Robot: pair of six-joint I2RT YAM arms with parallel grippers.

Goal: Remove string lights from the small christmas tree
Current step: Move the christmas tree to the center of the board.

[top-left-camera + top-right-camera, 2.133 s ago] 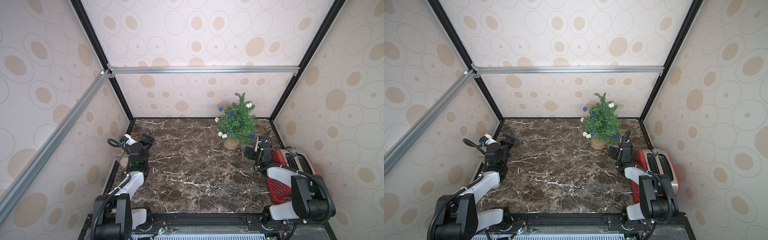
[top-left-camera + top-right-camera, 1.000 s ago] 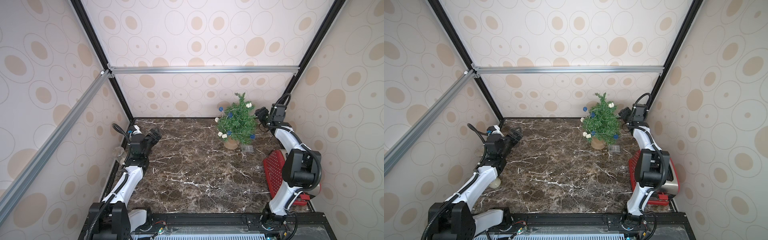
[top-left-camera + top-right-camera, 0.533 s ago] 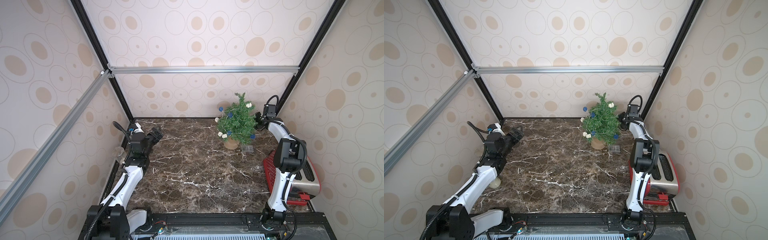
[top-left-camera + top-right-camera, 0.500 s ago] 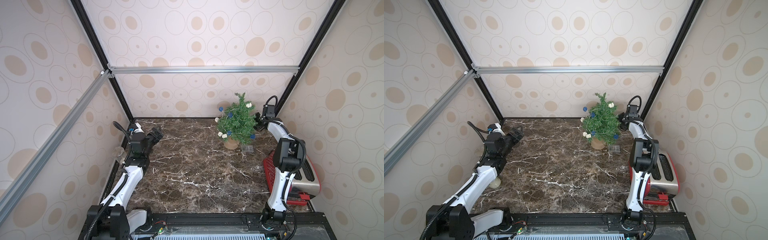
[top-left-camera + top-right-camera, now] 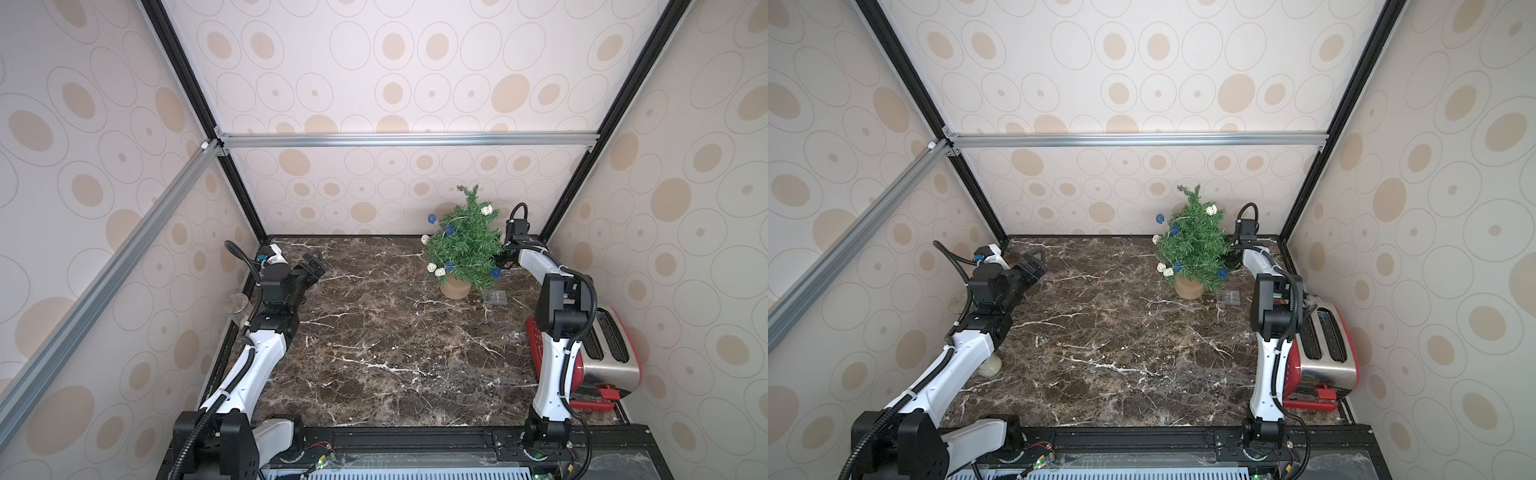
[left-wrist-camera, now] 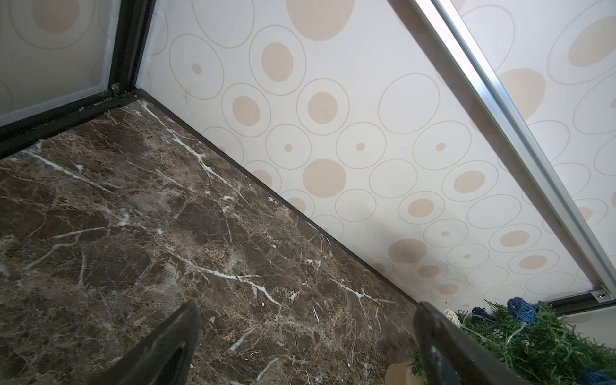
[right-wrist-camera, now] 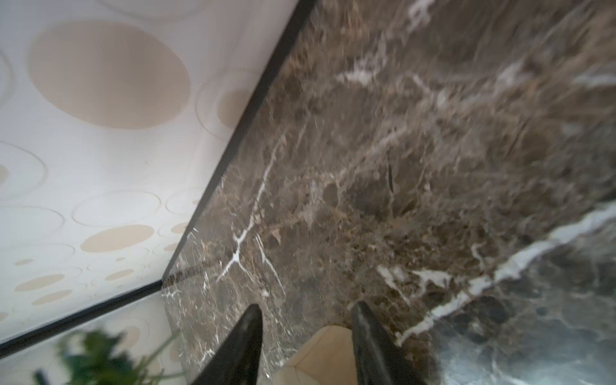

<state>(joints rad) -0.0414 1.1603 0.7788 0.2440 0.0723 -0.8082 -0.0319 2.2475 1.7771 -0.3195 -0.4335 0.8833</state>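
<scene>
While the lights (image 5: 487, 210) hang looped round the tree (image 5: 1192, 249) at the back right in both top views, nothing looks removed yet; the right gripper (image 5: 500, 261) is close against the tree's right flank and the left gripper (image 5: 313, 266) is well apart from it. From the left wrist, the left gripper (image 6: 306, 305) gapes fully wide and empty, with blue balls of the lights (image 6: 521, 308) on the tree (image 6: 533, 346) beyond. From the blurred right wrist, the right gripper (image 7: 307, 306) stands half parted above the pot (image 7: 316, 353) with no wire seen between its tips, so the whole string is left to take off.
</scene>
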